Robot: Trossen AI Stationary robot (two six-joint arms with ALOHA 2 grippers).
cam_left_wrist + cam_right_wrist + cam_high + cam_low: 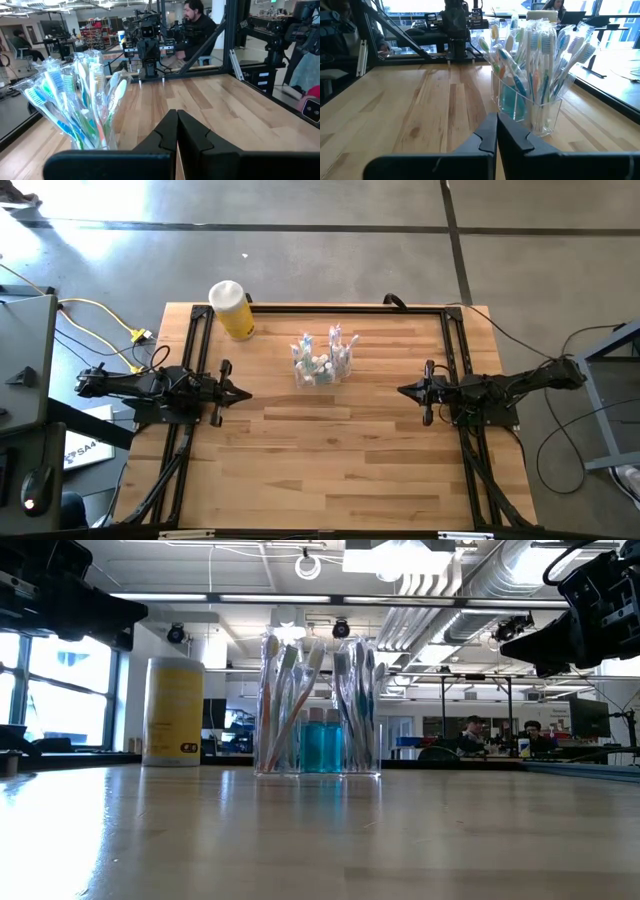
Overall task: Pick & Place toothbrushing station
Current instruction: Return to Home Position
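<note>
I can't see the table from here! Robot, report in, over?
Left tool shut, empty, parked left. Right tool shut, empty, parked right. Toothbrushes standing in holder, between both tools. Nothing in the way.

Wooden table (340, 465) — on it a clear holder cup (322, 373) of toothbrushes (337, 340) and a yellow cylinder (237, 317).

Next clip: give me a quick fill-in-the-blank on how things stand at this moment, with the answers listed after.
1. The left pincer and the right pincer are both ___ and hold nothing.
2. The toothbrushes stand in the clear organizer with bristles pointing ___.
3. The white-capped cylinder has a ___ body.
4. That cylinder stands nearer the ___ arm.

Missing words: shut; up; yellow; left.
</note>
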